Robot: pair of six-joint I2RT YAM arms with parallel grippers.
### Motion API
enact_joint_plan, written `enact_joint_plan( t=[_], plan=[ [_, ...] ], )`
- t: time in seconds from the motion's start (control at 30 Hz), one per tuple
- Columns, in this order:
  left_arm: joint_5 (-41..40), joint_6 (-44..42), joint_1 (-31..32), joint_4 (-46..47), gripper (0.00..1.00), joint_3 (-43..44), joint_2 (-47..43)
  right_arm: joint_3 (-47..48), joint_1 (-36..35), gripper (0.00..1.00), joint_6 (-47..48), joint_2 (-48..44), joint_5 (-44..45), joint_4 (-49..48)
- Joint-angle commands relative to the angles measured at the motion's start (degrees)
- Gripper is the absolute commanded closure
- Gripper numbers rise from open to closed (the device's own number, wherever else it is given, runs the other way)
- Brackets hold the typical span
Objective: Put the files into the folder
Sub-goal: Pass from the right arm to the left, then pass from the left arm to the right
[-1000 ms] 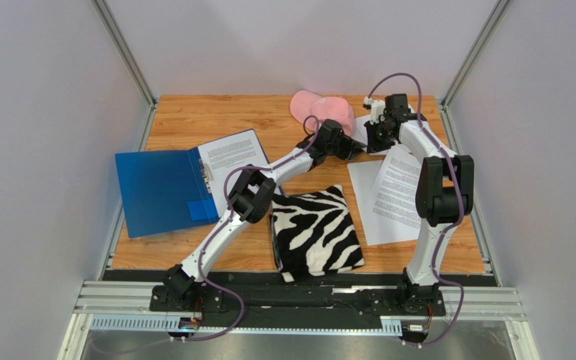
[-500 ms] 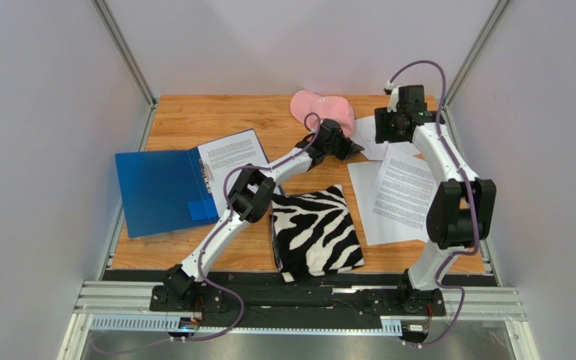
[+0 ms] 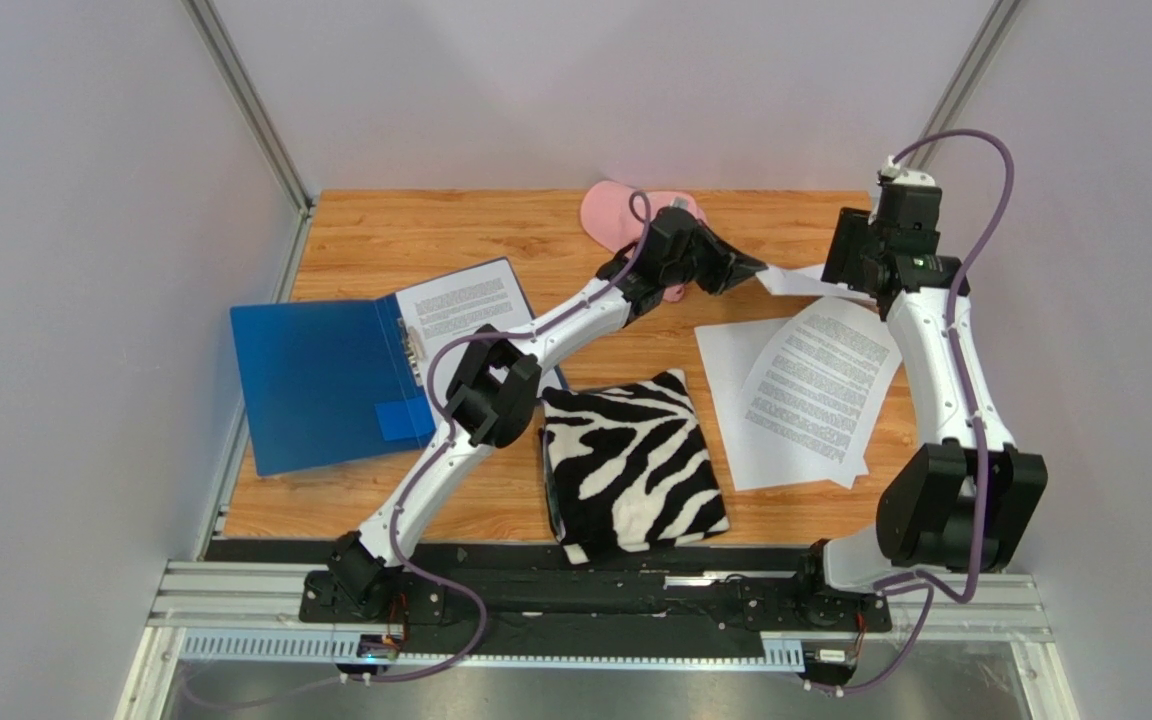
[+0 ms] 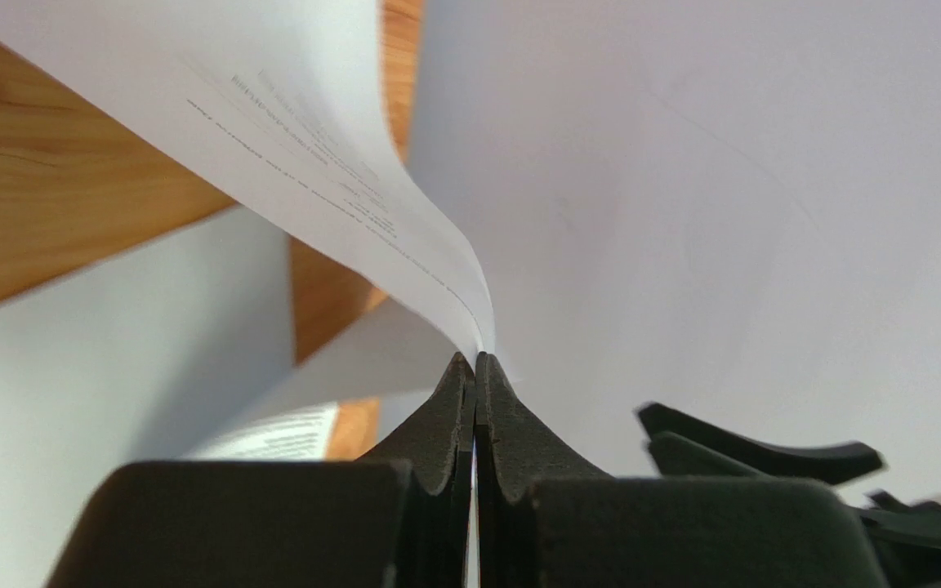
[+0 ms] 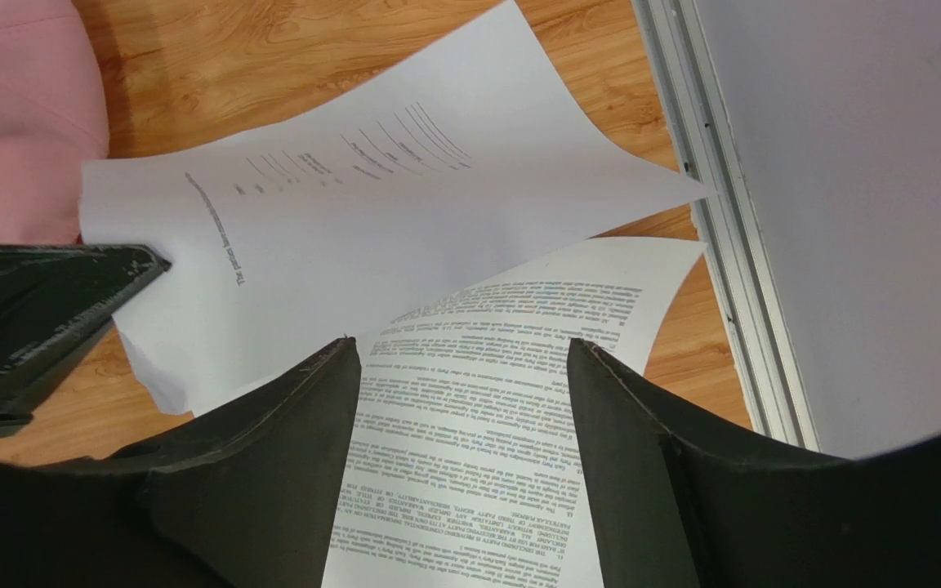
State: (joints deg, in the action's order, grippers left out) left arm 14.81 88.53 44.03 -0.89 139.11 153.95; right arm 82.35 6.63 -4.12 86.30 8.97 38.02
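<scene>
Left gripper [image 4: 476,358] is clamping one sheet [image 4: 353,184] by its edge, holding it curled clear of the files [image 3: 808,390] just below, for carrying to the folder [image 3: 312,383] well off to its left, while right gripper [image 5: 461,346] is hovering released above them.

No wording, number or brand can be read in any view. Print is present but illegible. Dense black lines cover the sheets [image 3: 808,398] just right of the zebra cloth [image 3: 630,477]. Similar lines stand on the page [image 3: 462,305] in the open folder [image 3: 312,383], left of the cloth. Beyond the cloth, the lifted sheet [image 5: 365,208] carries a few short lines, blurred in the left wrist view. In the right wrist view the sheets' paragraphs appear upside down and too small to read.
</scene>
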Motion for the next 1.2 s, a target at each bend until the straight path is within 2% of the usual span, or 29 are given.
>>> enact_joint_plan(
  t=[0.0, 0.03, 0.1, 0.23, 0.33, 0.43, 0.5, 0.6, 0.8, 0.93, 1.07, 1.17],
  plan=[
    [3.7, -1.6, 0.3, 2.7, 1.00, 1.0, -9.7, -6.6, -0.6, 0.30, 3.6, -8.7, -1.8, -12.8],
    [4.1, -2.7, 0.3, 2.0, 1.00, 1.3, -10.2, -8.1, -0.6, 0.23, 3.9, -11.0, -3.2, -14.6],
    [4.7, -4.5, 0.0, -0.4, 1.00, 1.8, -12.2, -10.8, -0.6, 0.19, 6.0, -12.9, -8.1, -19.3],
    [5.9, -11.0, -1.0, -4.7, 1.00, 1.1, -15.9, -8.1, -0.6, 0.17, 6.1, -13.1, -16.5, -19.0],
    [7.6, -14.0, -2.4, -7.6, 1.00, -1.4, -19.6, -6.9, -1.4, 0.16, 8.2, -13.9, -19.6, -19.5],
    [9.8, -17.1, -4.7, -11.1, 1.00, -5.1, -24.3, -8.6, -1.4, 0.15, 11.1, -16.3, -24.3, -22.4],
    [10.8, -18.7, -6.6, -14.0, 1.00, -8.2, -28.3, -9.4, -1.6, 0.14, 13.4, -16.8, -32.1, -23.0],
    [12.4, -18.1, -8.6, -18.9, 1.00, -11.2, -32.5, -11.3, -2.8, 0.14, 17.7, -16.9, -36.5, -22.5],
    [15.3, -20.5, -11.3, -29.7, 1.00, -12.1, -36.7, -19.8, -6.3, 0.14, 20.0, -24.2, -46.4, -30.5],
    [14.4, -20.9, -11.9, -32.5, 1.00, -14.6, -40.6, -19.2, -13.3, 0.14, 24.2, -22.7, -44.7, -26.4],
    [12.7, -19.6, -12.9, -32.3, 1.00, -20.0, -46.1, -18.0, -24.4, 0.14, 28.9, -20.2, -35.0, -23.6],
    [13.4, -19.2, -13.8, -32.1, 1.00, -21.9, -48.2, -18.7, -28.7, 0.15, 28.5, -19.6, -28.3, -26.7]
  ],
)
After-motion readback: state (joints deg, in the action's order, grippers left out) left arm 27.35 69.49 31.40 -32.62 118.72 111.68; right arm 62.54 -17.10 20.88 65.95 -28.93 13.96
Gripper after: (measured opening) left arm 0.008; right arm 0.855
